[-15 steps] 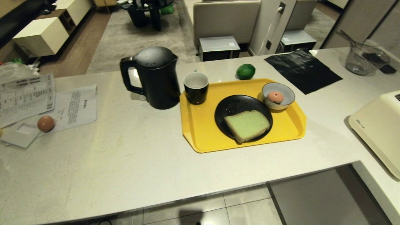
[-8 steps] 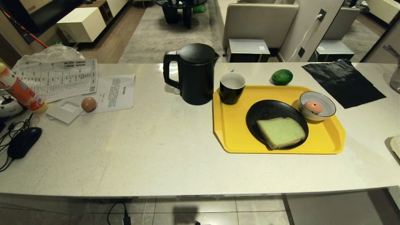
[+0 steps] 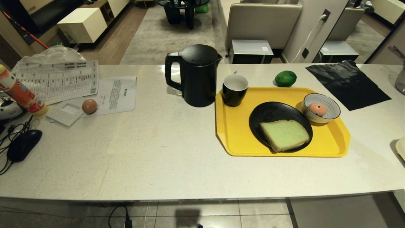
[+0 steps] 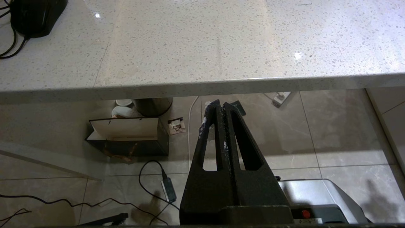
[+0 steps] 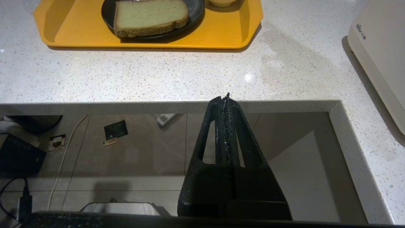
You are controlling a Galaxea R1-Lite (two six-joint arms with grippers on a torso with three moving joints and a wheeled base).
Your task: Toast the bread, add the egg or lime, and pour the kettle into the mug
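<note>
The bread (image 3: 284, 134) (image 5: 150, 15) lies on a black plate (image 3: 269, 112) on a yellow tray (image 3: 237, 133) at the counter's right. The pink egg (image 3: 317, 108) sits in a striped bowl (image 3: 329, 117) on the tray's far right corner. The lime (image 3: 285, 78) rests on the counter behind the tray. The mug (image 3: 234, 89) stands on the tray's far left corner, with the black kettle (image 3: 197, 76) just left of it. My left gripper (image 4: 222, 104) and right gripper (image 5: 226, 98) hang shut and empty below the counter's front edge, out of the head view.
At the counter's left lie papers (image 3: 63, 82), a brown egg (image 3: 89, 106), a bottle (image 3: 19, 91) and a computer mouse (image 3: 23, 144). A black sheet (image 3: 348, 82) lies at the far right. A cream appliance (image 5: 379, 47) stands right of the tray.
The head view swung left between one second and half a second ago, shifting the whole scene rightward; since then it holds still. Nothing on the counter has moved.
</note>
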